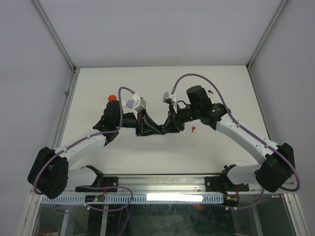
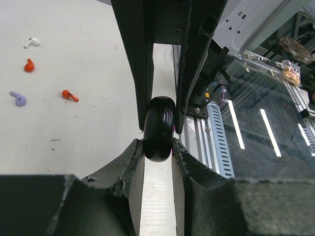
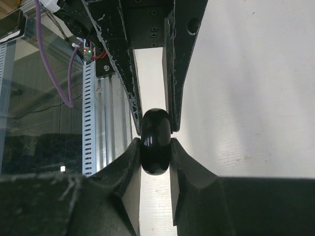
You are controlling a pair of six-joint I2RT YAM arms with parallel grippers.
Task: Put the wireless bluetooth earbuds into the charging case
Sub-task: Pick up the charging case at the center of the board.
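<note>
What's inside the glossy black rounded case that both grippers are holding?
Nothing inside shows: the glossy black rounded case looks shut, pinched by the left gripper and right gripper, whose fingers cover its faces. A white earbud and lavender earbud lie outside it.

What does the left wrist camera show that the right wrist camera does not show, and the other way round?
Only the left wrist view: four loose pieces on the table, namely a white earbud, two red earbuds and a lavender earbud. Only the right wrist view: a green light beside a red one. Both: the black charging case, pinched between the left gripper and the right gripper, with the slotted rail behind.
</note>
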